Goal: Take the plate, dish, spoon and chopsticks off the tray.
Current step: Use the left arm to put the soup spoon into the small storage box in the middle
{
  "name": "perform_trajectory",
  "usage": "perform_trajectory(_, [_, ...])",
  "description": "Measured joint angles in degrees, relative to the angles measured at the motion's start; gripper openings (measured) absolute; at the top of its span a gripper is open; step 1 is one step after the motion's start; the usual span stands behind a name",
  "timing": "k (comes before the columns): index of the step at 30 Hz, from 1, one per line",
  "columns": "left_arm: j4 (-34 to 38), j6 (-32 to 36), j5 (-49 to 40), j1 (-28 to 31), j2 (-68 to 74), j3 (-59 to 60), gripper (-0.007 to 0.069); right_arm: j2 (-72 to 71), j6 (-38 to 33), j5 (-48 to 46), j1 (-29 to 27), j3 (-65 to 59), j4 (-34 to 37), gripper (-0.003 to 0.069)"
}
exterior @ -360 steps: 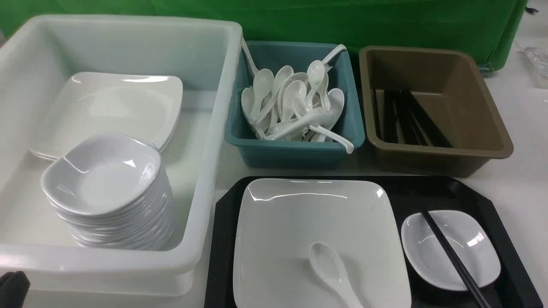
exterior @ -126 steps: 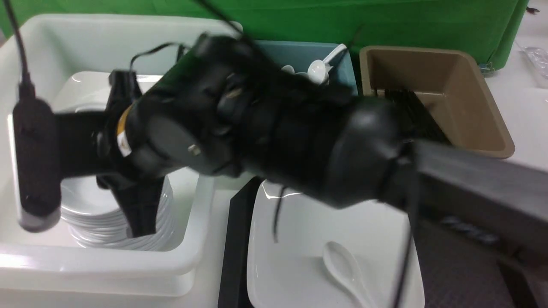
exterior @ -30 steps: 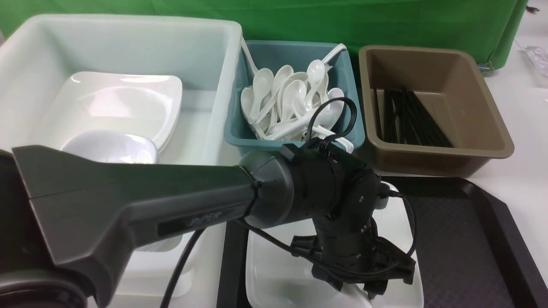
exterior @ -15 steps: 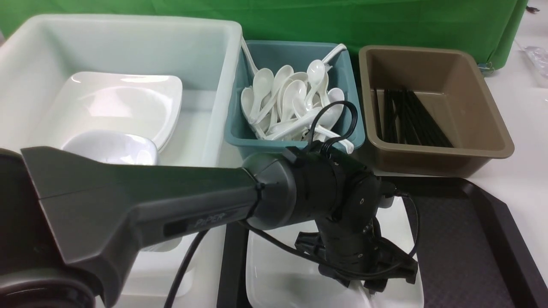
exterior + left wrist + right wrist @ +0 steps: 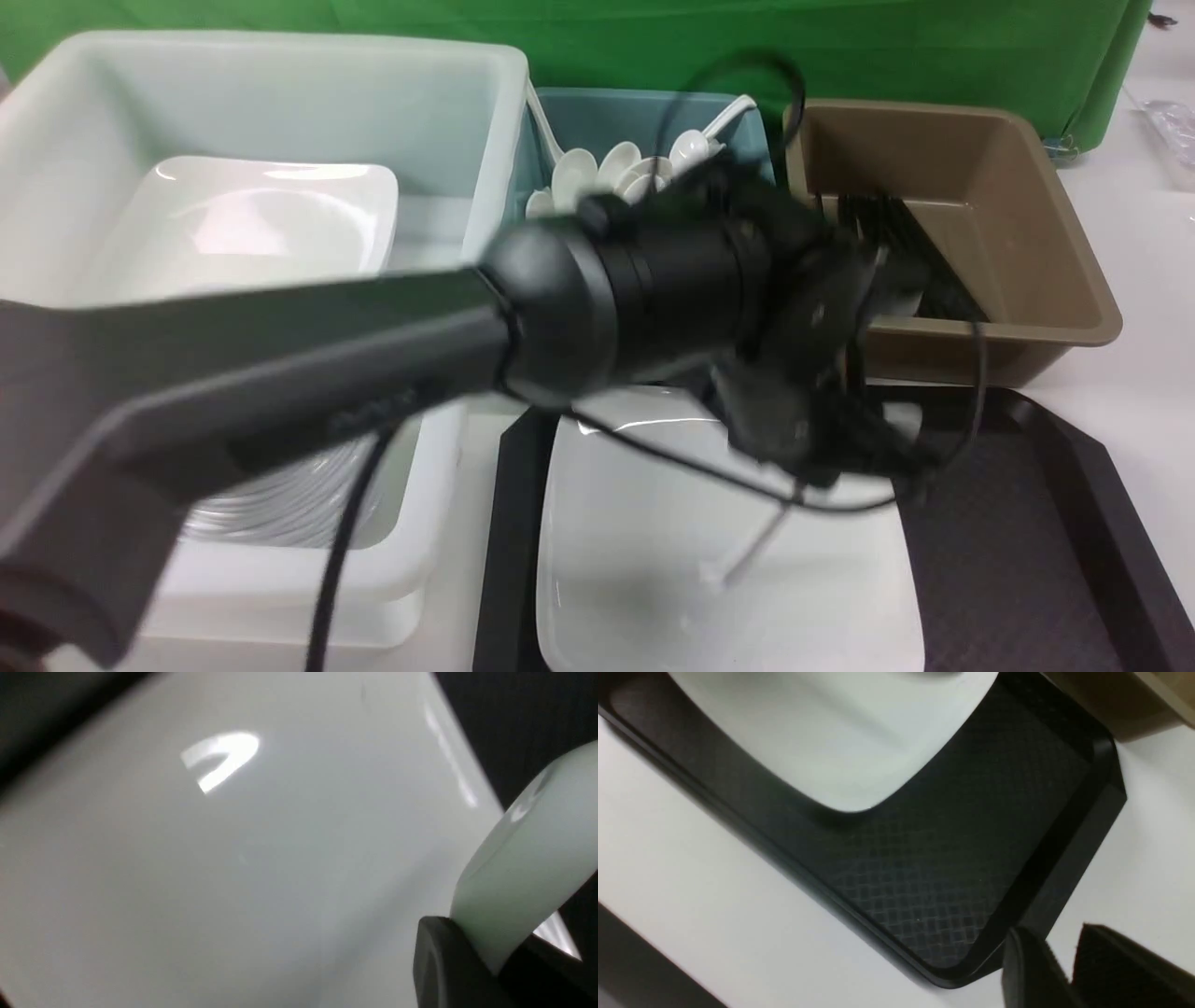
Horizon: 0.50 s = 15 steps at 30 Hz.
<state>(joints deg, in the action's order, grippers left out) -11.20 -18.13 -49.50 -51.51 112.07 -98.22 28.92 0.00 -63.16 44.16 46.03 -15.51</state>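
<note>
A: Left side status?
B: Left gripper [image 5: 486, 970] is clamped on the spoon [image 5: 528, 849] by its handle. The rest of it hangs over the plate [image 5: 653, 523] and looks clear of it. Arm is smeared in the front view, so spoon tilt is unclear.
A: Right side?
B: Right gripper [image 5: 1057, 947] sits off the plate's right, outside the tray [image 5: 1008, 523] rim, over the table [image 5: 714, 896]. Jaws stand close together, nothing between them; can't tell if fully closed.
A: Drop target?
B: My read: the teal bin [image 5: 579, 117] just past the plate's far edge, the one full of spoons [image 5: 577, 173]. Lift enough to clear its front wall, stop over the middle, lower near the pile, then release. Handle is glossy and may pivot in the grip, so go slow, no swing. Keep off the brown bin [image 5: 990, 187] past the plate's far right corner.
A: What's left?
B: Plate sits on the tray. No dish or chopsticks on the tray floor that shows.
</note>
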Motion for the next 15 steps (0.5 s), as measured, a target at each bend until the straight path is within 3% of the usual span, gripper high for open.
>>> perform_trajectory(7, [-6.88,2.29,9.28,11.28,2.24,-11.82,0.0062,0.0,0.0,0.84,0.0,0.0,-0.33,0.0195])
perform_trajectory(15, [-2.68,3.48,22.94,24.92,10.41,-14.58,0.0071,0.0,0.0,1.88,0.0,0.0,-0.38,0.0195])
